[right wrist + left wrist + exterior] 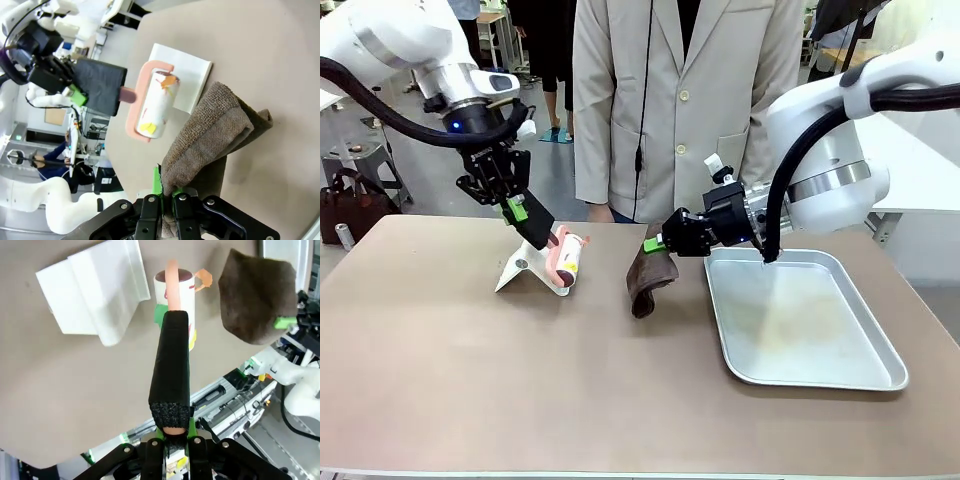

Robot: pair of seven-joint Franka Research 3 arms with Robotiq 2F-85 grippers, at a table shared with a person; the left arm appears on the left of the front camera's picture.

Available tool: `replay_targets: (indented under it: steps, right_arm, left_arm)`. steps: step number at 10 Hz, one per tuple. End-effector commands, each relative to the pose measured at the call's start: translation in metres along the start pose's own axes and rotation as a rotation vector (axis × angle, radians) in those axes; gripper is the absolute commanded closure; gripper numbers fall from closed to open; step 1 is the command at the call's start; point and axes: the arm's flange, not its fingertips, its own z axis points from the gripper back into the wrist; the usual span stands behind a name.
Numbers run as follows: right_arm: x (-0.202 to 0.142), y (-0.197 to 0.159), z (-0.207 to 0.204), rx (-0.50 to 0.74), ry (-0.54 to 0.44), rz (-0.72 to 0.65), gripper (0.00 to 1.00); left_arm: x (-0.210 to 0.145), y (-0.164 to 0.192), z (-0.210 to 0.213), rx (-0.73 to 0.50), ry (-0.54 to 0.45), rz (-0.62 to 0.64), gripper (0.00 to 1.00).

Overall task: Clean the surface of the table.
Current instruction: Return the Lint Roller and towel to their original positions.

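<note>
- Table is stretching across the foreground, tray lying on its right side.
- Right gripper is pinching a brown cloth hanging onto the table.
- Left gripper is clamping a lint roller by its black handle, beside a white holder.
- Person is standing beyond the table.

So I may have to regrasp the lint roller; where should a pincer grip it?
Probably on the black foam handle, from its free end, pads across its width. It sticks out straight from the sticky roll, which is best left untouched.
</note>
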Motion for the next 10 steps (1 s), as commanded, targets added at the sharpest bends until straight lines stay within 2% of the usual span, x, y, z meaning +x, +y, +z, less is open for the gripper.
replay_targets:
  steps: [1, 3, 10]
  right_arm:
    - [-0.011, 0.001, -0.002, 0.029, -0.028, 0.039, 0.93]
    - [-0.013, 0.001, 0.0, 0.028, -0.028, 0.045, 0.93]
    - [-0.013, -0.005, 0.005, 0.033, -0.05, 0.027, 0.93]
  left_arm:
    - [0.016, -0.002, 0.004, 0.019, -0.015, 0.036, 0.84]
    - [0.027, 0.001, -0.003, 0.021, -0.03, 0.019, 0.84]
    - [0.044, 0.025, -0.008, 0.006, -0.026, 0.125, 0.84]
